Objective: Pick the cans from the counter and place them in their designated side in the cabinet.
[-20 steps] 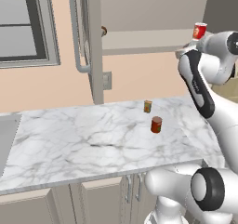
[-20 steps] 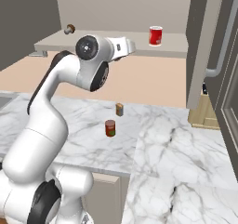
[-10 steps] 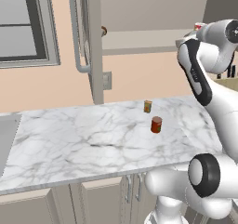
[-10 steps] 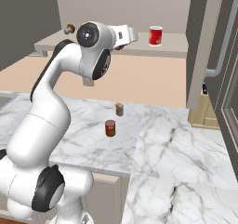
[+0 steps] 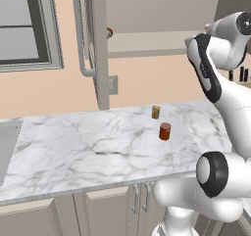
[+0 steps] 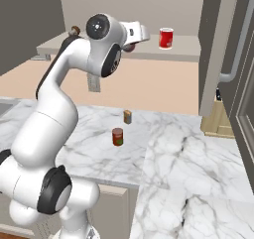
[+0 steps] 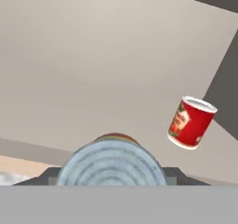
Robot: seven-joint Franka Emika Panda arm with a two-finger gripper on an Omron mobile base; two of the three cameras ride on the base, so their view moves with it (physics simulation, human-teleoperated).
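The gripper [image 6: 140, 33] is clamped on a can [image 7: 113, 165] up at the cabinet [image 6: 183, 49] shelf. Looks rigid, light, kinda slick, so squeezing the sides mid-height seems right. Two more cans [image 5: 165, 131] sit on the counter [image 5: 88, 147].

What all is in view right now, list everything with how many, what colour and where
Held can: one, silvery ribbed top, coloured label, between the fingers.
Bright red can: one, white rim, on the cabinet shelf.
Dark red can: one, upright on the counter.
Small tan can: one, on the counter behind the dark red one.
Cabinet doors: two, beige, open, grey bar handles.
Window: one, grey frame, left wall.
Low cupboard doors: beige, under the counter.
Gripper: one, white, raised at shelf height, shut on the held can.
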